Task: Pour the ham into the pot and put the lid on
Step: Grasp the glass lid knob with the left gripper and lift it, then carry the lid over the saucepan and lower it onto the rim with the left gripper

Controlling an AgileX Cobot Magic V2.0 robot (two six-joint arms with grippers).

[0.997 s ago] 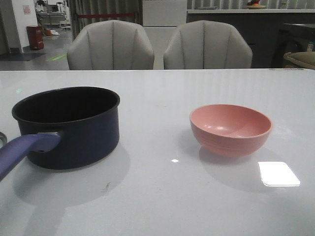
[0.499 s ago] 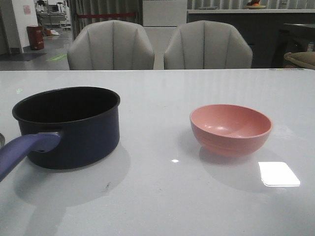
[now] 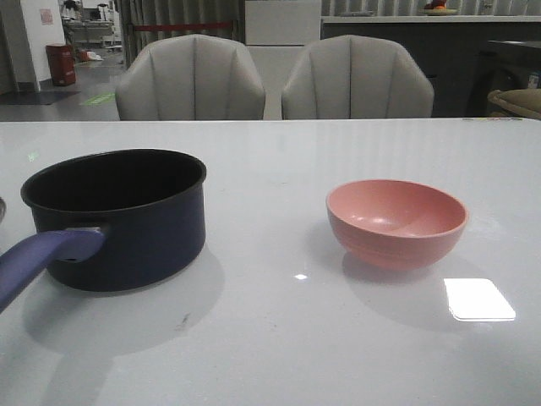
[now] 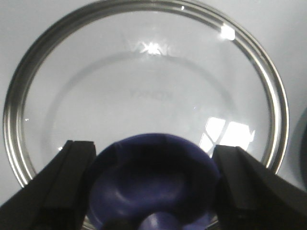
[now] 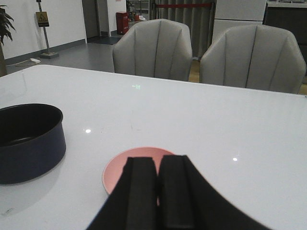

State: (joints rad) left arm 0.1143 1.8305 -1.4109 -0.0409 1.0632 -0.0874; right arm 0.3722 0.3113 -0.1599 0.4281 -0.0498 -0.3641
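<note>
The dark navy pot (image 3: 127,228) with its purple-blue handle (image 3: 34,258) stands on the left of the white table; it also shows in the right wrist view (image 5: 29,143). Its inside is dark. The glass lid (image 4: 144,86) with its metal rim fills the left wrist view. My left gripper (image 4: 153,146) is shut on the lid's blue-purple knob (image 4: 153,187), one finger against each side. My right gripper (image 5: 157,160) is shut and empty, short of the near side of the pink bowl (image 5: 120,167). No ham is visible; the bowl (image 3: 396,222) looks empty in the front view.
Two grey chairs (image 3: 190,80) (image 3: 355,80) stand behind the table's far edge. A bright light patch (image 3: 478,299) lies on the table right of the bowl. Neither gripper shows in the front view.
A small sliver of the lid at the left edge of the front view has moved upward. The pot and the bowl have not moved.
</note>
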